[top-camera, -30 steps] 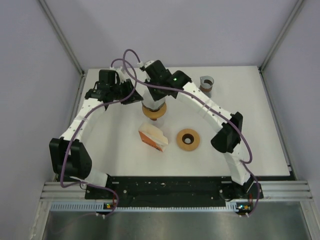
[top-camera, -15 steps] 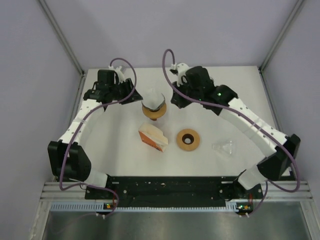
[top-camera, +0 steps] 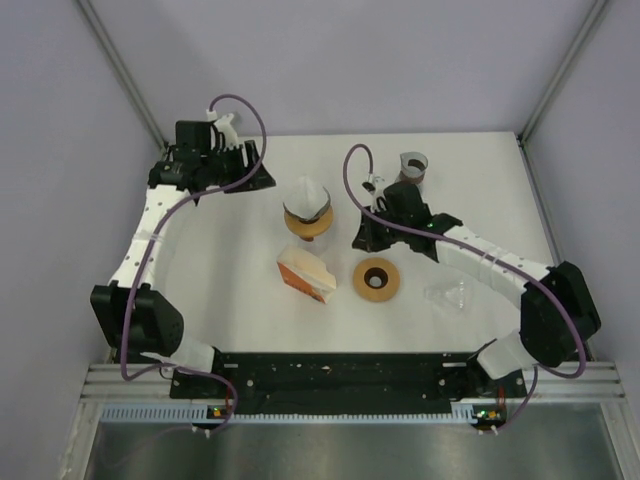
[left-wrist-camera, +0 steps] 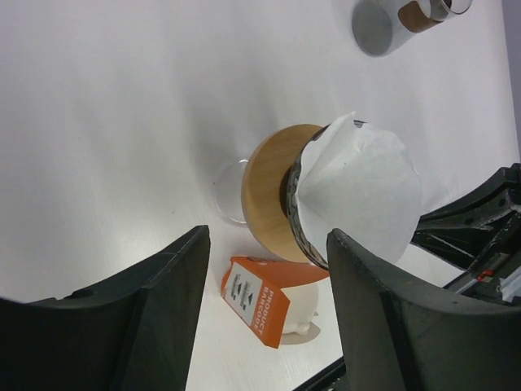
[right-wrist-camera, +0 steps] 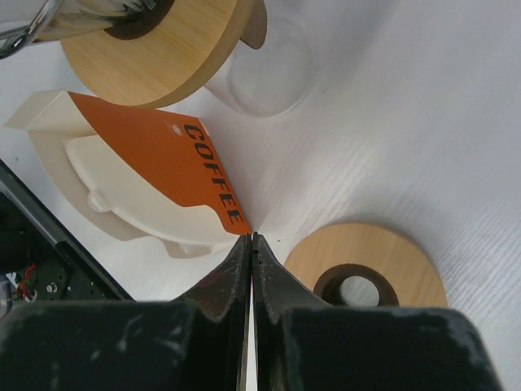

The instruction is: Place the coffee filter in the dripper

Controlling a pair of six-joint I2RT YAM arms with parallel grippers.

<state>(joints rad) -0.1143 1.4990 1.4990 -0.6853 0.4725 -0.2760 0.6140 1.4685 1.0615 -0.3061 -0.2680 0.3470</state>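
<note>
The white paper coffee filter (top-camera: 308, 192) sits cone-down in the dripper (top-camera: 307, 222), which has a wooden collar and a glass base, at the table's middle back. The left wrist view shows the filter (left-wrist-camera: 358, 191) sticking out of the dripper (left-wrist-camera: 269, 195). My left gripper (top-camera: 248, 176) is open and empty, left of and behind the dripper; the left wrist view shows it (left-wrist-camera: 269, 318) with jaws wide apart. My right gripper (top-camera: 362, 240) is shut and empty, right of the dripper and apart from it. Its closed tips (right-wrist-camera: 251, 238) hang over the table beside the orange box.
An orange coffee filter box (top-camera: 307, 273) lies in front of the dripper. A wooden ring (top-camera: 376, 279) lies to its right, and a clear glass funnel (top-camera: 450, 295) further right. A glass cup with a brown band (top-camera: 412, 167) stands at the back right.
My right gripper has moved right and toward the front. My left gripper has drawn away to the back left. The filter stays in the dripper.
</note>
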